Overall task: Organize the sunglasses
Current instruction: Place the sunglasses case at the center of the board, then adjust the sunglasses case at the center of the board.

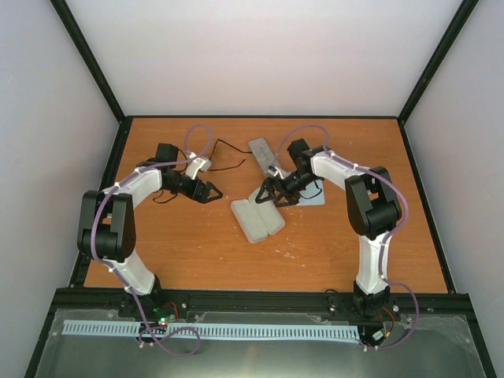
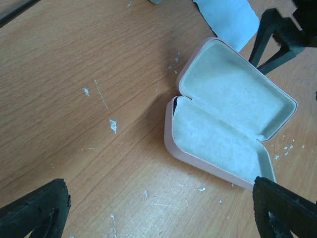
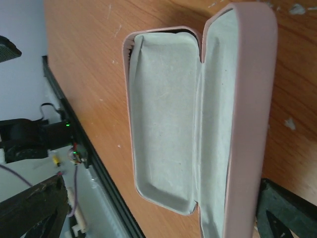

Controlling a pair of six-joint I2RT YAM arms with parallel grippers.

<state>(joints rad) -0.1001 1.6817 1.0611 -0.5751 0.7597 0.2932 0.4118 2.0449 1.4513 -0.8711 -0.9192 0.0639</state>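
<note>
The pink case (image 1: 257, 219) lies open and empty at the table's middle, pale lining up; it also shows in the left wrist view (image 2: 228, 114) and the right wrist view (image 3: 168, 119). A thin black outline (image 1: 232, 148), apparently the sunglasses, lies behind the left wrist; I cannot tell for sure. My right gripper (image 1: 272, 194) hovers open over the case's far end, and its wrist view (image 3: 161, 208) shows the case's pink side between the fingers. My left gripper (image 1: 213, 194) is open and empty left of the case; in its wrist view (image 2: 161, 210) bare wood and part of the case show between the fingers.
A closed grey case (image 1: 262, 155) lies at the back centre. A light-blue cloth (image 1: 313, 195) lies under the right wrist and also shows in the left wrist view (image 2: 228, 17). Black frame rails edge the wooden table (image 1: 197, 252).
</note>
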